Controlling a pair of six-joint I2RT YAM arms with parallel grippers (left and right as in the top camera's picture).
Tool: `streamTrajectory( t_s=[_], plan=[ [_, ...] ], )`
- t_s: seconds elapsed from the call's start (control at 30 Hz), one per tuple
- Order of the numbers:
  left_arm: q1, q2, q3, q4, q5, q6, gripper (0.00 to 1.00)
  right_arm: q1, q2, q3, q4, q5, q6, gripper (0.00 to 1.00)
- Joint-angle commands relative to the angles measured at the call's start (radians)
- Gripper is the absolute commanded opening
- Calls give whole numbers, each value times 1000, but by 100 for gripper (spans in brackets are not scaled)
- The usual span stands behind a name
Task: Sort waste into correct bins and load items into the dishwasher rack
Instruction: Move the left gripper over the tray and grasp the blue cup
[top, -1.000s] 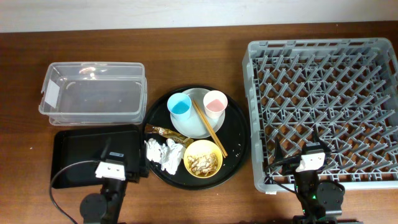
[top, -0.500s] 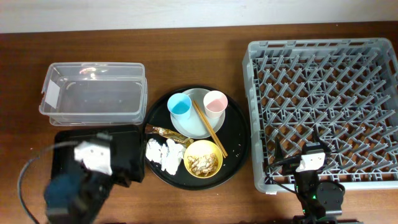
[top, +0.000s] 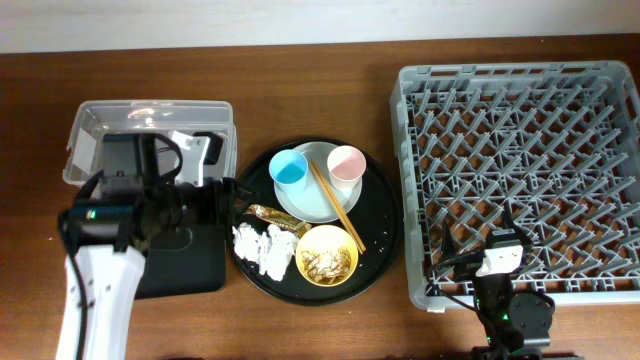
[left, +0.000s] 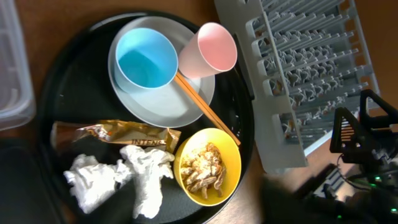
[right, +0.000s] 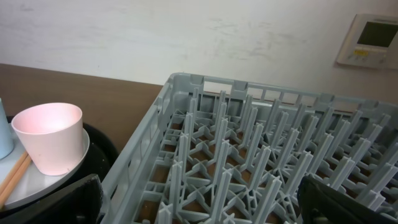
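Overhead view, with left-wrist detail. On the round black tray (top: 385, 225), the task's waste lies along the lower left. The crumpled tissues (left: 118, 180) are at 8 o'clock and the gold wrapper (left: 115, 134) at 9 o'clock. The flaky scraps (left: 202, 171) sit inside the yellow bowl (left: 186, 186) at 6 o'clock.

The tissues look light, soft and compressible, so a pinch on a raised fold should lift them. The wrapper looks thin and slippery and is best nipped at a crimped end. The scraps look crumbly, so they are probably better tipped from the bowl than pinched.

The white plate (left: 161, 109) at 12 o'clock carries the blue cup (left: 144, 59) and the pink cup (left: 208, 56). Both cups look rigid and are best gripped across a rim. The chopsticks (left: 205, 115) lie from the plate onto the tray, beside the bowl.

The clear tub (top: 150, 110) and the black bin (top: 190, 265) lie at the tray's 9 o'clock. Neither shows any contents where it is visible, though the arm hides part of each. The grey rack (top: 520, 100) at 3 o'clock shows no dishes.

The left gripper (top: 228, 196) hangs at the tray's 9 o'clock edge with its fingers apart, clamped on nothing. The right gripper (top: 498, 258) sits at the rack's 6 o'clock wall with its fingers spread wide and nothing between them.
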Motion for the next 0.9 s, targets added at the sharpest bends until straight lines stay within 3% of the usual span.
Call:
streamTrajectory(
  t_s=[0.0, 0.07, 0.13, 0.2, 0.27, 0.3, 0.33, 0.43, 0.87],
  plan=[
    [-34, 47, 18, -2, 35, 2, 17, -5, -6, -5, -5, -10, -3, 98],
    [-76, 56, 16, -1, -58, -25, 9, -5, -6, -5, -5, -10, -3, 98],
    [-182, 56, 16, 22, -362, -185, 5, -5, -6, -5, -4, -10, -3, 98],
    [-233, 57, 16, 51, -476, -244, 6, -5, -6, -5, -5, -10, -3, 98],
    [-288, 61, 13, 103, -572, -282, 21, -5, -6, -5, -5, -9, -3, 98],
    [-318, 69, 11, 139, -630, -309, 22, -5, -6, -5, -5, -9, -3, 98],
    [-346, 95, 11, 190, -680, -347, 39, -5, -6, -5, -5, -9, -3, 98],
    [-356, 168, 11, 259, -682, -350, 45, -5, -6, -5, -5, -10, -3, 98],
    [-356, 460, 11, 443, -668, -394, 45, -5, -6, -5, -5, -10, -3, 99]
  ],
)
